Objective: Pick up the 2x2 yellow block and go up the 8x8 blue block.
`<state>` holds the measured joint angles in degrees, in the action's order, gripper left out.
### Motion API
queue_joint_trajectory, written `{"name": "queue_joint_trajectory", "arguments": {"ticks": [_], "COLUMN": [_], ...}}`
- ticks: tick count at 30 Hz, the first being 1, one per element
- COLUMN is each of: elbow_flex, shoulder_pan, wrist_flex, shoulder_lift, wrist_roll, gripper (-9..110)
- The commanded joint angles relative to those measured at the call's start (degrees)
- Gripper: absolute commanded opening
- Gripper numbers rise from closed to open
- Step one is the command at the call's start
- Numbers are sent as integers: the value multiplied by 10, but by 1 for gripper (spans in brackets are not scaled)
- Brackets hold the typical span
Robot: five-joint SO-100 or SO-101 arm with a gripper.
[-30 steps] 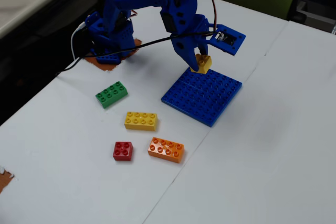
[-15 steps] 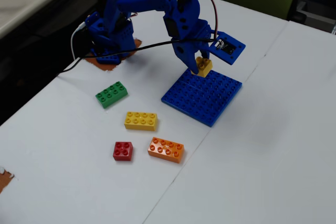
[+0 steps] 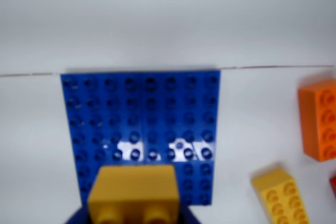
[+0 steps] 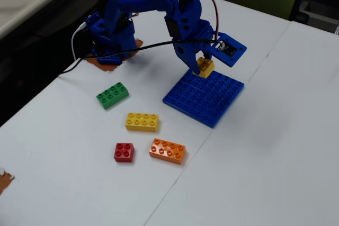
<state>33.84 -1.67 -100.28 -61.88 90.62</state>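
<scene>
We see the claw (image 4: 205, 63) pinching the 2x2 yellow block (image 4: 205, 68), held just above the far edge of the 8x8 blue block (image 4: 204, 98) on the tabletop (image 4: 275, 146); other bricks sit left.

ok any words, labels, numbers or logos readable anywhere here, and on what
None: no readable text in either view.
Bricks and blue baseplate: only plain studs; any stud logos are too small and blurred to read.
Arm and table: no label or number visible.
</scene>
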Motion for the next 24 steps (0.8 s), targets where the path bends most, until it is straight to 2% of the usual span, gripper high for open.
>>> {"name": "queue_joint_trajectory", "arguments": {"ticks": [1, 24], "elbow_flex": [-1, -1], "shoulder_pan": [-3, -1], "wrist_flex": [-3, -4], "shoulder_lift": [-2, 5], "wrist_roll": [5, 11], "gripper": [0, 0]}}
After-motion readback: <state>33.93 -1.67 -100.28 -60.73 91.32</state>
